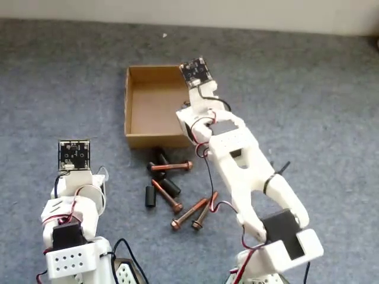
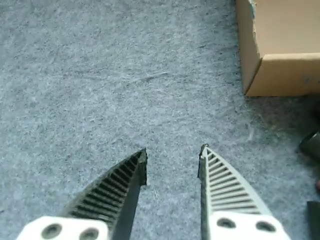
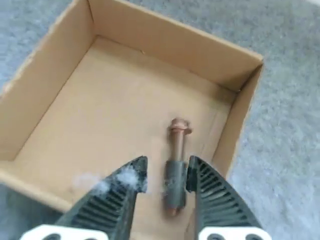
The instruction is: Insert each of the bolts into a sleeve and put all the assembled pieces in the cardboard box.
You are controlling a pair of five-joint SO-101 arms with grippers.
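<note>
An assembled piece, a copper bolt in a black sleeve (image 3: 175, 175), sits low inside the cardboard box (image 3: 60, 90) near one wall. My right gripper (image 3: 167, 161) is open around it, with a gap on one side of the sleeve. In the high view the right arm (image 1: 237, 154) reaches over the box's (image 1: 137, 103) right edge. Several loose copper bolts (image 1: 170, 167) and black sleeves (image 1: 150, 196) lie on the carpet in front of the box. My left gripper (image 2: 172, 162) is open over bare carpet, left of the pile, with nothing in it.
Grey carpet (image 1: 308, 89) covers the whole work area. The left arm (image 1: 74, 195) stands at the near left. A corner of the box (image 2: 280, 50) and the ends of two black sleeves (image 2: 311, 142) show in the left wrist view.
</note>
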